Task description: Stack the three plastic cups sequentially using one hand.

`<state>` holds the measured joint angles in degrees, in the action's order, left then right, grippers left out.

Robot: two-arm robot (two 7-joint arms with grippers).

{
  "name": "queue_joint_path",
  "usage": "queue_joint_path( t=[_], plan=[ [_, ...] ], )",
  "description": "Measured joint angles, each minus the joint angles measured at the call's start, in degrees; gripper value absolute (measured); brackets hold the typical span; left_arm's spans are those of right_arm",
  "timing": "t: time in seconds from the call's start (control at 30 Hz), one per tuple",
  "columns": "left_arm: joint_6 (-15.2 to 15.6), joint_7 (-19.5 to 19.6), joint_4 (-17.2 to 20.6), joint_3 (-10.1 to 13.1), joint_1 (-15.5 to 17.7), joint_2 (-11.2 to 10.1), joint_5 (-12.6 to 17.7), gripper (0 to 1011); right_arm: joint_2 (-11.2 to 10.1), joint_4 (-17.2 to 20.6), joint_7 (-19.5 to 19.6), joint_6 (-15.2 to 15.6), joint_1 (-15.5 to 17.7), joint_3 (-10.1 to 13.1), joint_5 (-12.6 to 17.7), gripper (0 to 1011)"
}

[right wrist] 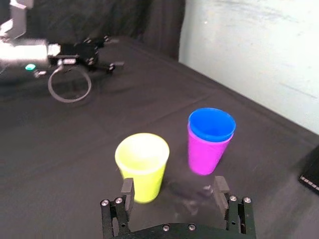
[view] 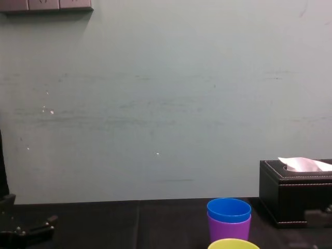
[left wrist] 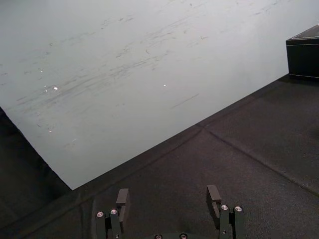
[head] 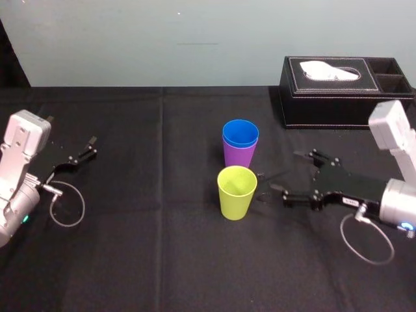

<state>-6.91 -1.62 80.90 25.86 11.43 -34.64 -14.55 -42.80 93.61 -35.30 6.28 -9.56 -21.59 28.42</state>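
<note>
**Two cups nested, one standing alone by the open right gripper**

The black cloth-covered table runs up to a pale wall. At its far right stands a black rectangular leather-look tissue box. A white tissue pokes from the slot in its lid, and two small open compartments sit at its right end; what they hold cannot be told.

The right gripper lies low over the cloth on the right side of the table and points at the cups. Its jaws are spread wide and grasp nothing, and its fingertips are near the closest cup without touching it. The left gripper rests at the far left of the table, well apart from the cups. Its jaws are also parted, with only bare cloth between them in the left wrist view.

Near the table's middle stands a purple tapered plastic tumbler, upright, with a blue tapered plastic tumbler nested inside it so that only the blue rim band rises above the purple one. Just in front of this pair, on the robot's side, a yellow-green tapered plastic tumbler stands upright by itself, mouth up.
</note>
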Motion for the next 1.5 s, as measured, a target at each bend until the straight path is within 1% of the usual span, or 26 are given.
queue_joint_path(
  t=[0.1,0.13,0.17,0.23,0.33,0.43,0.53,0.63,0.83,1.03,1.1,1.5],
  plan=[
    [0.00,0.00,0.00,0.00,0.00,0.00,0.00,1011,-1.76,0.39,-1.30,-1.53,1.30,-0.07,-0.11,1003],
    [0.00,0.00,0.00,0.00,0.00,0.00,0.00,1011,-1.76,0.39,-1.30,-1.53,1.30,-0.07,-0.11,1003],
    [0.01,0.00,0.00,0.00,0.00,0.00,0.00,1011,-2.31,0.56,-1.53,-1.93,1.63,-0.26,-0.49,1003],
    [0.00,0.00,0.00,0.00,0.00,0.00,0.00,1011,-2.66,0.63,-1.62,-2.05,1.80,-0.37,-0.77,1003],
    [0.00,0.00,0.00,0.00,0.00,0.00,0.00,1011,-3.01,0.78,-1.73,-1.59,1.88,-0.84,-1.19,1003],
    [0.00,0.00,0.00,0.00,0.00,0.00,0.00,1011,-2.98,0.99,-1.31,0.11,1.69,-1.34,-1.57,1003],
    [0.00,0.00,0.00,0.00,0.00,0.00,0.00,1011,-2.39,0.94,-0.43,2.10,1.16,-2.06,-1.90,1003],
    [0.00,0.00,0.00,0.00,0.00,0.00,0.00,1011,-1.87,0.58,-0.39,3.15,0.61,-2.73,-1.93,1003],
    [0.00,0.00,0.00,0.00,0.00,0.00,0.00,1011,-0.96,0.14,-0.09,4.18,-0.22,-3.91,-2.46,1003],
    [0.00,0.00,0.00,0.00,0.00,0.00,0.00,1012,-0.17,-0.38,-0.08,4.77,-1.13,-5.12,-3.06,1003],
    [0.00,0.00,0.00,0.00,0.00,0.00,0.00,1011,0.47,-1.13,-0.13,4.95,-1.95,-5.89,-3.62,1003],
    [0.00,0.00,0.00,0.00,0.00,0.00,0.00,1011,3.20,-3.90,-0.84,5.57,-4.83,-8.15,-4.34,1003]
  ],
)
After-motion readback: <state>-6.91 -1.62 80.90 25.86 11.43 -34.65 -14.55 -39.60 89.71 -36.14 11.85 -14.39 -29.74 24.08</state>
